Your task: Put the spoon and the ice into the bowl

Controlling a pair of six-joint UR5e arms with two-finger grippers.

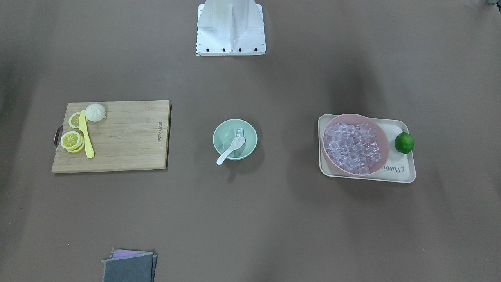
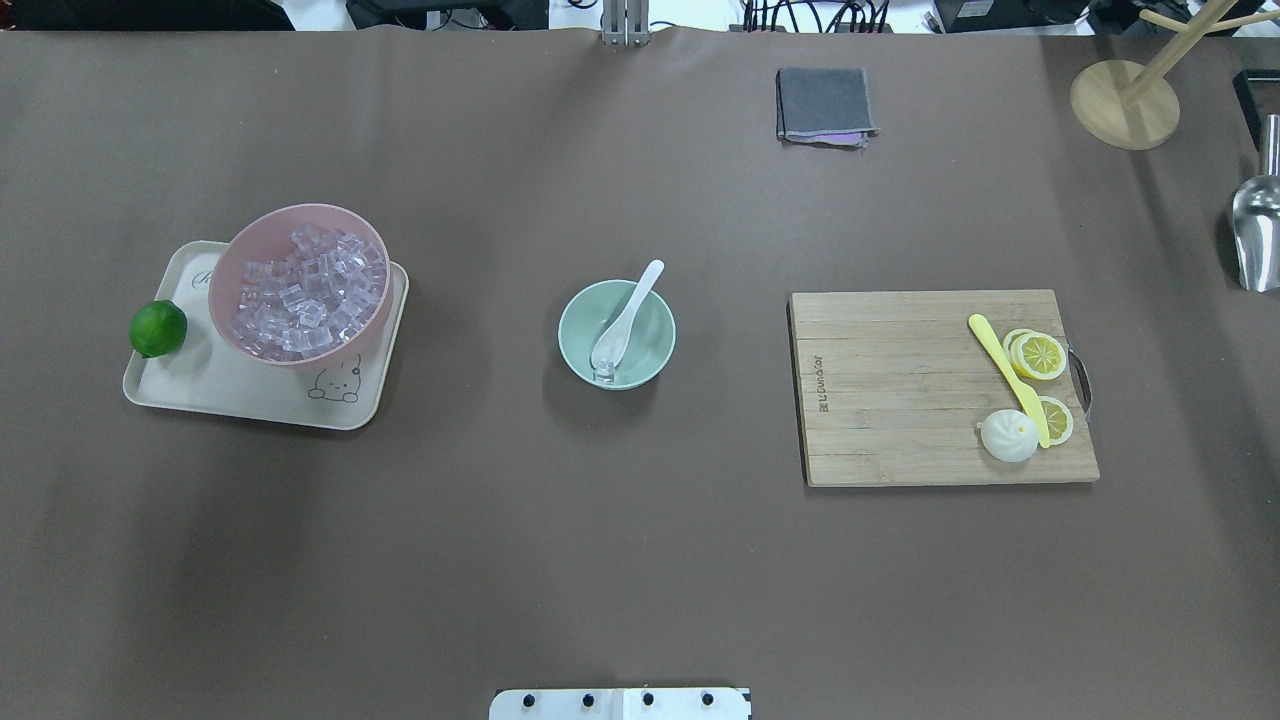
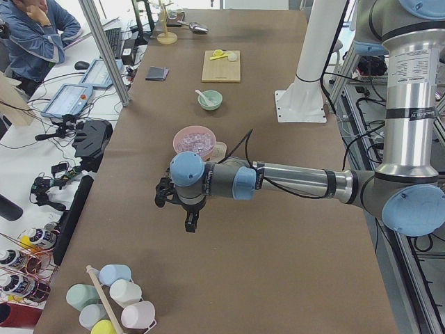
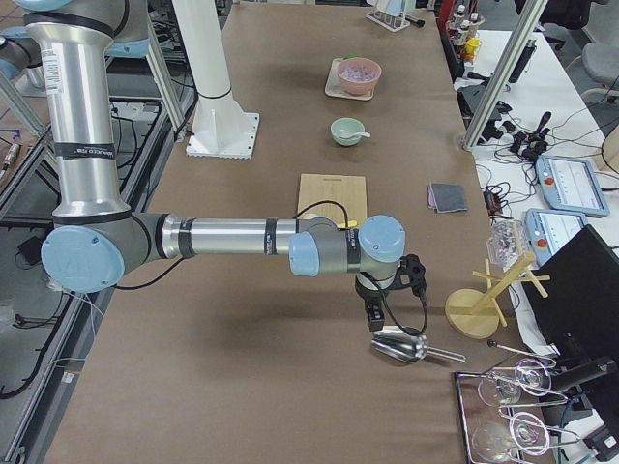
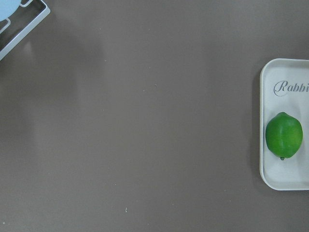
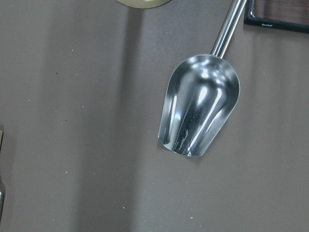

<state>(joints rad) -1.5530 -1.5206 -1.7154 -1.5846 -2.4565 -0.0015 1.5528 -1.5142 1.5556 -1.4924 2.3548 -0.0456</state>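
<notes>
The mint-green bowl [image 1: 224, 135] stands at the table's middle, also in the overhead view [image 2: 580, 335]. The white spoon [image 1: 231, 150] lies in it, scoop inside, handle over the rim [image 2: 640, 292]. One clear ice cube [image 1: 239, 132] sits in the bowl by the scoop [image 2: 603, 373]. My left gripper [image 3: 190, 224] hangs over bare table near the pink bowl's tray, far from the green bowl; I cannot tell if it is open. My right gripper [image 4: 372, 317] hangs above a metal scoop at the other end; I cannot tell its state. No fingers show in either wrist view.
A pink bowl [image 2: 232, 270] full of ice cubes [image 2: 300, 290] stands on a cream tray [image 2: 200, 390] with a lime [image 2: 158, 328]. A cutting board [image 2: 900, 400] holds a yellow knife [image 2: 1008, 377], lemon slices and a bun. A metal scoop [image 6: 200, 111], a grey cloth [image 2: 823, 105] and a wooden stand [image 2: 1125, 103] lie at the edges.
</notes>
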